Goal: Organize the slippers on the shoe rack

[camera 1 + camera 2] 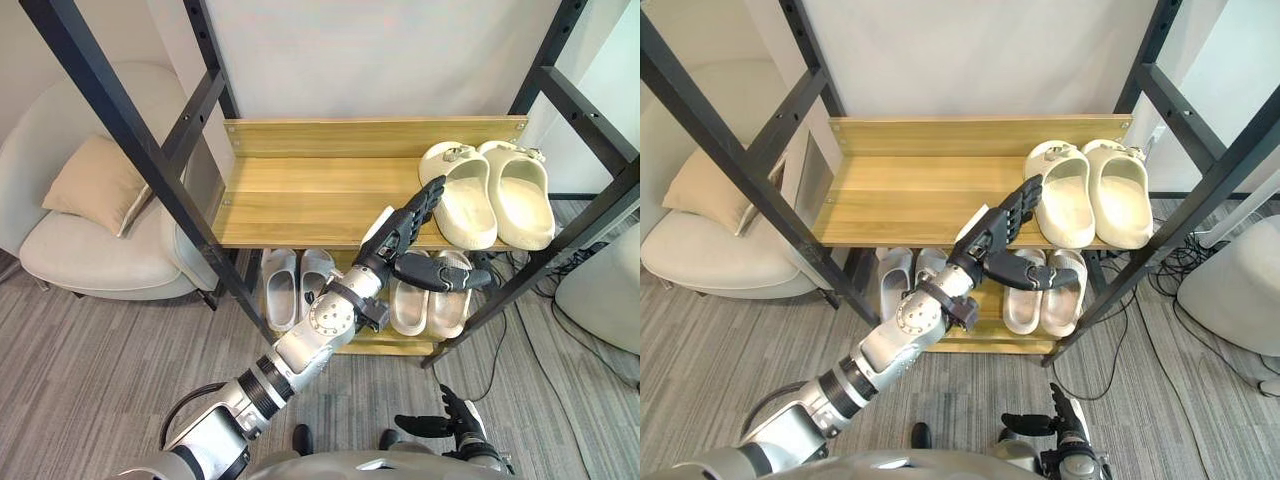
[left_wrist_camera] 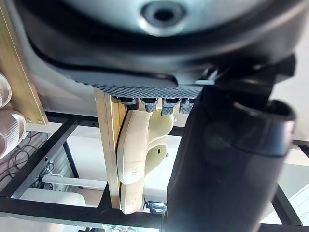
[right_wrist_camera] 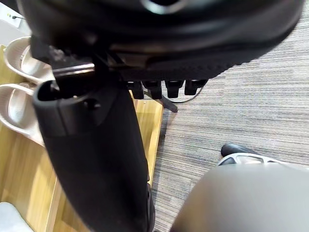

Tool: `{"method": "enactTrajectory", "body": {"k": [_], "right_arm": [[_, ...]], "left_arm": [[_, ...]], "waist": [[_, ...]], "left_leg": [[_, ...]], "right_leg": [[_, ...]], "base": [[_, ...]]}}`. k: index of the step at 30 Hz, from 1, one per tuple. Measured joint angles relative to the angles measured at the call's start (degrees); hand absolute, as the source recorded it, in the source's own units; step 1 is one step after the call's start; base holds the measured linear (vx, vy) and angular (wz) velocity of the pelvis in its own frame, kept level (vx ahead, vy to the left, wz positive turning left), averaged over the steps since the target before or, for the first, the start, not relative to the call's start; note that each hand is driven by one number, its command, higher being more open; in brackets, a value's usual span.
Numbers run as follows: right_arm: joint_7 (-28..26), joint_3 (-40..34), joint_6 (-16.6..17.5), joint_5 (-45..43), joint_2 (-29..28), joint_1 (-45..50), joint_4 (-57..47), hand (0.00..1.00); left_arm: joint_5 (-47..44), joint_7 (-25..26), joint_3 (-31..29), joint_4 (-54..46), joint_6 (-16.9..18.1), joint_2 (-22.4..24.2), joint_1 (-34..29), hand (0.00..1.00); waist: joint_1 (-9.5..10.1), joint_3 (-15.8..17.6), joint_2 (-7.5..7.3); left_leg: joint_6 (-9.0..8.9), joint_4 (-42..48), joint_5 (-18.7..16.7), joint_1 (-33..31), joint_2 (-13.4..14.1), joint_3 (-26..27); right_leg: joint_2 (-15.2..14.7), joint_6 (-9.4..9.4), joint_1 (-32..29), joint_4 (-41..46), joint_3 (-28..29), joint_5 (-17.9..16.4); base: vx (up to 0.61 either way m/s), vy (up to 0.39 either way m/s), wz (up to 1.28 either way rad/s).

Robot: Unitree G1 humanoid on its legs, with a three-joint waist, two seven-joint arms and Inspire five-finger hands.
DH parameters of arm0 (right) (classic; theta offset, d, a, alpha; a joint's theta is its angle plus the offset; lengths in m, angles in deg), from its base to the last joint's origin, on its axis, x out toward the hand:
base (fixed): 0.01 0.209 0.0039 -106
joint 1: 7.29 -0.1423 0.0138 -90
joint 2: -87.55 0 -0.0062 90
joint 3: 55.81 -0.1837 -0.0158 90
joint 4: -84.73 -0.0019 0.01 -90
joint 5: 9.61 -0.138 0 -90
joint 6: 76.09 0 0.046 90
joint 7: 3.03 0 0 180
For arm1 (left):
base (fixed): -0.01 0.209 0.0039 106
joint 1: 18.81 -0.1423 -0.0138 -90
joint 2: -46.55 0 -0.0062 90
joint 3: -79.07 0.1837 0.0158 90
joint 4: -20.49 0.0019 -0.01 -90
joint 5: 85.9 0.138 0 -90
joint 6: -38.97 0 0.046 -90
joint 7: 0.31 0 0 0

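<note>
A cream pair of slippers stands at the right end of the rack's upper wooden shelf. My left hand reaches up to that shelf's front edge, open, its straight fingers near the left cream slipper and its thumb spread out below. On the lower shelf lie a white pair on the left and a beige pair on the right, partly behind my hand. My right hand hangs low above the floor, open and holding nothing.
Black metal posts frame the rack on both sides. A pale armchair with a beige cushion sits to the left. Cables trail on the grey floor at the right, beside a white rounded seat.
</note>
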Motion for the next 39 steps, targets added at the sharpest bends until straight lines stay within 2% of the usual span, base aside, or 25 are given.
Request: {"method": "enactTrajectory", "body": {"k": [6, 12, 15, 18, 23, 25, 32, 39], "right_arm": [[-0.1, 0.0, 0.0, 0.0, 0.0, -0.1, 0.7, 1.00], [-0.8, 0.1, 0.0, 0.0, 0.4, 0.5, 0.9, 1.00], [-1.5, 0.2, 0.0, 0.4, 0.5, 0.5, 1.6, 1.00], [-2.1, 0.6, 0.0, 0.5, 0.8, 0.5, 2.2, 1.00], [-2.8, 2.3, 0.0, 1.1, 1.8, 0.5, 2.8, 1.00], [-2.9, 2.4, 0.0, 1.6, 1.8, 0.5, 3.4, 1.00], [-3.0, 2.7, 0.0, 2.3, 1.9, 0.4, 4.3, 1.00], [-2.8, 3.0, 0.0, 2.3, 1.6, 0.5, 5.3, 1.00]], "left_arm": [[-0.5, -0.2, -3.6, -7.4, 0.0, -3.8, -6.1, 1.00], [-4.7, -0.5, -4.6, -16.2, 0.0, -4.9, -9.7, 1.00], [-9.6, -3.4, -3.9, -20.6, 0.0, -5.0, -11.3, 1.00], [-14.4, -7.2, -0.2, -22.7, 0.0, -5.3, -13.4, 1.00], [-16.0, -12.0, 5.3, -22.7, -0.7, -5.8, -16.4, 1.00], [-15.2, -14.7, 8.1, -21.1, -0.8, -7.7, -18.7, 1.00], [-8.0, -16.3, 9.4, -9.4, -1.8, -9.2, -23.8, 1.00], [-1.5, -17.2, 9.5, -3.0, -2.0, -10.6, -27.6, 1.00]], "waist": [[0.45, 0.0, -0.01], [1.99, 0.0, -0.01], [2.32, -0.8, 0.02], [2.70, -1.3, 0.16], [2.82, -2.7, 0.77], [2.78, -3.0, 0.73], [2.84, -3.3, 0.66], [2.87, -3.7, -0.19]], "left_leg": [[0.16, 0.2, 0.1, -0.1, 0.0, -0.8], [0.17, 0.2, 0.1, -0.4, -0.4, -2.0], [0.30, 0.2, 0.2, -0.6, -0.7, -3.0], [0.29, 0.2, 0.2, 0.0, -0.7, -3.2], [0.22, 0.2, 0.2, 0.4, -0.5, -3.1], [0.05, 0.2, 0.0, 1.8, -0.3, -3.1], [-0.49, 0.0, 0.0, 2.6, 0.7, -3.1], [-0.94, 0.2, -0.2, 2.6, 1.3, -3.0]], "right_leg": [[0.0, 0.01, 0.4, 0.2, -0.8, -0.4], [-0.3, 0.18, 0.8, 0.2, -2.0, -0.6], [-0.4, 0.16, 1.1, 0.3, -2.7, -0.9], [-0.5, 0.14, 1.9, 0.3, -2.8, -1.1], [-0.3, 0.03, 2.2, 0.3, -2.7, -1.2], [0.3, -0.17, 3.4, 0.3, -2.7, -1.4], [0.9, -0.54, 4.0, 0.2, -2.7, -2.1], [1.6, -0.89, 4.0, 0.2, -2.6, -2.2]], "base": [[0.00, 0.000, 0.06], [0.01, 0.005, 0.13], [0.00, 0.007, 0.15], [0.00, 0.005, 0.04], [0.00, 0.000, 0.00], [0.00, 0.000, 0.00], [-0.03, -0.008, -0.01], [0.00, -0.002, 0.00]]}}
